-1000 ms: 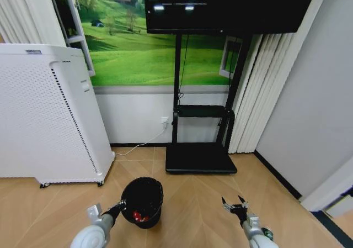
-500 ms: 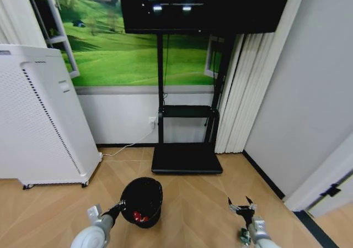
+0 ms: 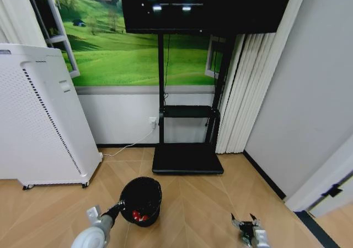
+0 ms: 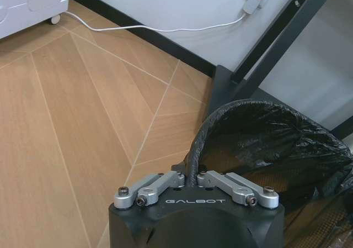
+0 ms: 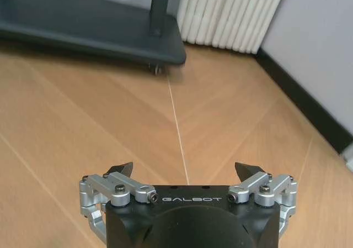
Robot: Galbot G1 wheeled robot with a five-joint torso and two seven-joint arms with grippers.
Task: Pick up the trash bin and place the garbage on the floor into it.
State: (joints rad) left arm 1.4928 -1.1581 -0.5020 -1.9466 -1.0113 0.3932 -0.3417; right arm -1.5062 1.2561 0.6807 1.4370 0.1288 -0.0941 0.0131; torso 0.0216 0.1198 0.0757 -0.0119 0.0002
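Pinching the bag-lined black trash bin [image 3: 141, 201], left gripper [image 4: 188, 176]; right gripper [image 5: 185, 170] fingers spread.

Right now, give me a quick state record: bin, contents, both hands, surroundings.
bin: trash bin on the wood floor, held at its rim
contents: red-and-white garbage inside
left hand: left hand shut on the bin rim
right hand: right hand open, empty, low over the floor
nearby: white appliance to the left, TV stand base beyond the bin
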